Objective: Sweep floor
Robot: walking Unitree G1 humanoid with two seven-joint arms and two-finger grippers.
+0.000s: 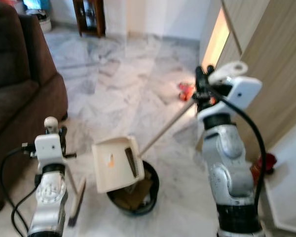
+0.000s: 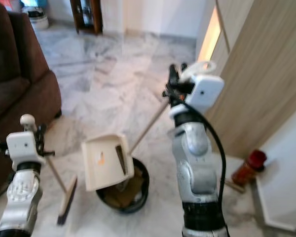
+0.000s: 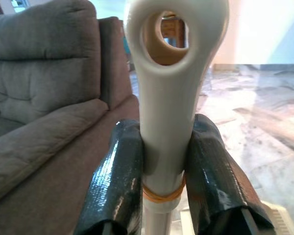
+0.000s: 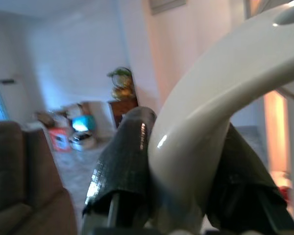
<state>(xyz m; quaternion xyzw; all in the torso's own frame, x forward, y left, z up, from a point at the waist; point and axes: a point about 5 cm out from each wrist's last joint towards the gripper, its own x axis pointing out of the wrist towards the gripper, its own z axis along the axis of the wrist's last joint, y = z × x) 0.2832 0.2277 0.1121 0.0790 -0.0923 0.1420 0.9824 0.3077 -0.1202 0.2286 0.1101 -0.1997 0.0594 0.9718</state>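
Note:
My left gripper (image 1: 57,134) is shut on the cream top of a broom handle (image 3: 169,98), just below its hanging hole. The broom's brush head (image 2: 66,200) rests on the marble floor at my left. My right gripper (image 1: 202,88) is raised and shut on the curved white grip (image 4: 210,117) of a long-handled dustpan. Its wooden stick (image 1: 165,129) slopes down to the cream pan (image 1: 116,163), which is tipped up over a black round bin (image 1: 149,195) with brownish litter inside. A small orange scrap (image 1: 110,160) lies on the pan.
A brown sofa (image 1: 17,84) fills the left side. A wood-panelled wall (image 1: 278,69) and a white unit (image 1: 291,192) stand on the right, with a red bottle (image 2: 249,165) at their foot. A red object (image 1: 186,90) lies on the floor ahead; a dark cabinet (image 1: 90,17) stands behind.

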